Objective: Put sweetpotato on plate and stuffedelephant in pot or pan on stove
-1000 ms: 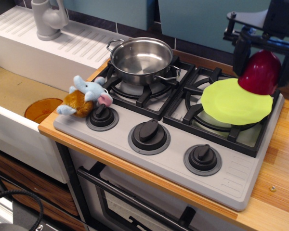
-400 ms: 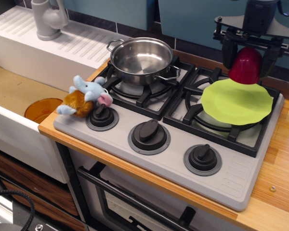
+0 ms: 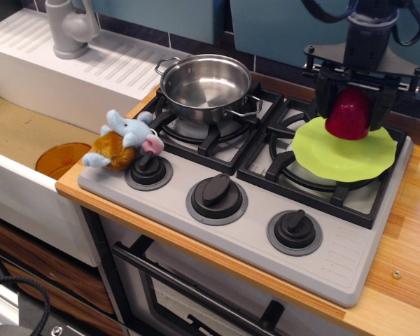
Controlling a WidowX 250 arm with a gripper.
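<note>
The dark-red sweetpotato is held between the fingers of my gripper, which is shut on it just above the far part of the lime-green plate. The plate lies on the right burner of the grey stove. Whether the sweetpotato touches the plate I cannot tell. The stuffedelephant lies at the stove's front left corner, beside the left knob. The steel pot stands empty on the left rear burner.
Three black knobs line the stove front. An orange dish lies in the sink on the left, with a grey faucet behind. A wooden counter runs along the right.
My gripper has swung left with the sweetpotato, from over the plate's right part to over its far middle, and come down a little.
</note>
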